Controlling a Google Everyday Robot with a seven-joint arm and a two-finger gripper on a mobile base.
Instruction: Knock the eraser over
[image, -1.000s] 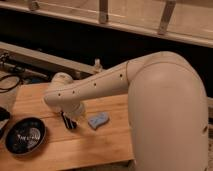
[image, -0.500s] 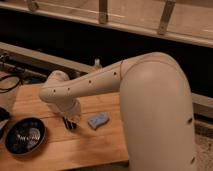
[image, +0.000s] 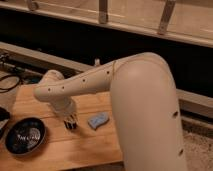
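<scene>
Low over the table (image: 92, 146), downturned tool (image: 71, 123).

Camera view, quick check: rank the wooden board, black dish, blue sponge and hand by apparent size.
1. wooden board
2. black dish
3. blue sponge and hand, which is low over the board between dish and sponge: too alike to rank.

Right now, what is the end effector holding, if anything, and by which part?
Cannot be told; the end effector is low over the wooden table, beside the blue sponge.
</scene>
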